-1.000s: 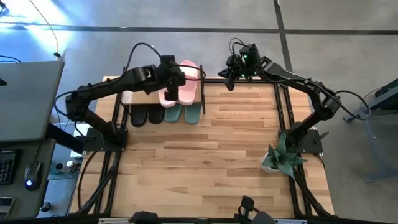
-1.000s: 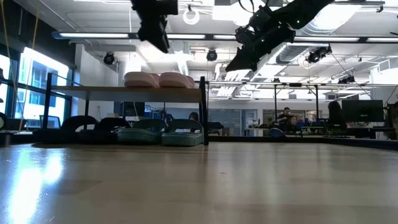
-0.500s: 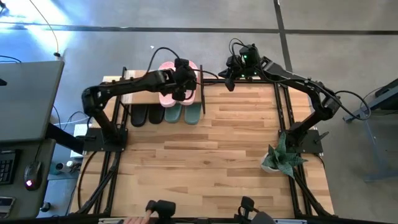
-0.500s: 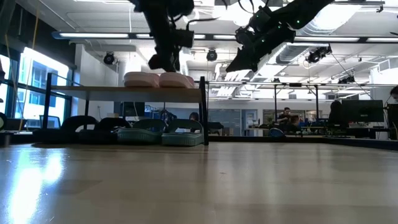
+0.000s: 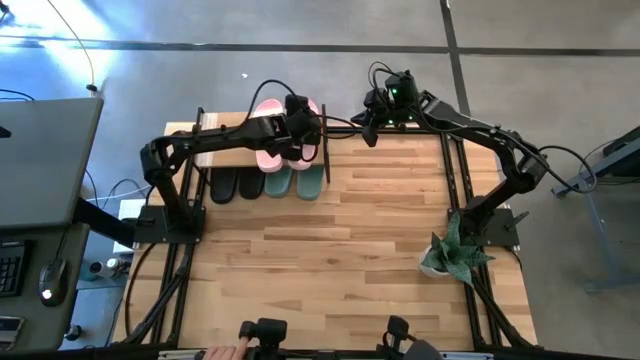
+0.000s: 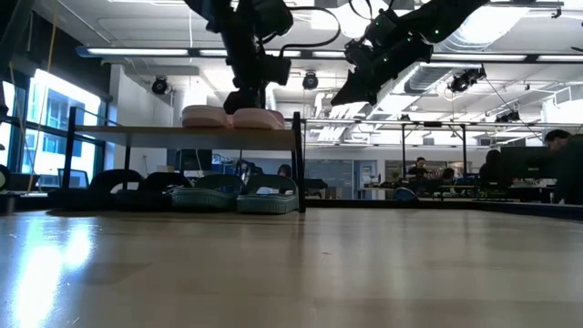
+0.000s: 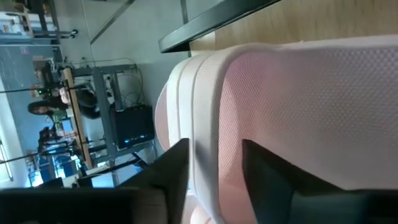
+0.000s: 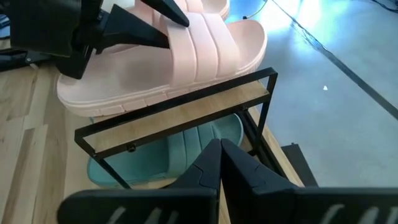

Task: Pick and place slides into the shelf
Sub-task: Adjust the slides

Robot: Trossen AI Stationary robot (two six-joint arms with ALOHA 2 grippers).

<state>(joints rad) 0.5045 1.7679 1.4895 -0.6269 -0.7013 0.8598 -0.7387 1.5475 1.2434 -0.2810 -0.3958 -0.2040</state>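
Note:
The shelf (image 5: pixel 205 155) stands at the table's far left. The pale pink slides (image 6: pixel 232 117) lie on its top board. The black pair (image 5: pixel 235 185) and the sage green pair (image 5: pixel 295 182) sit on the lower level. My left gripper (image 5: pixel 302 135) reaches across the top board and is closing on the right-hand pink slide (image 8: pixel 186 68). My right gripper (image 5: pixel 370 128) is shut and hovers in the air just off the shelf's right end, touching nothing. My left gripper has the wide strap (image 7: pixel 214 143) of the right-hand pink slide between its two parted fingers. One finger (image 7: pixel 174 177) is on each side of the strap's ribbed edge. It comes from above, slanting in from the table's left. The slide lies flat on the shelf's top board.
A potted plant (image 5: pixel 455 250) stands near the table's right edge. The wooden tabletop (image 5: pixel 330 260) in front of the shelf is open room. A person's hand (image 5: pixel 215 353) shows at the near edge. The shelf's black frame post (image 6: pixel 298 159) rises at its right end.
My left gripper has swung toward the table's right along the shelf and come down from high above the top board onto the right-hand pink slide. The slides have stayed where they were. A person's hand has appeared at the near edge.

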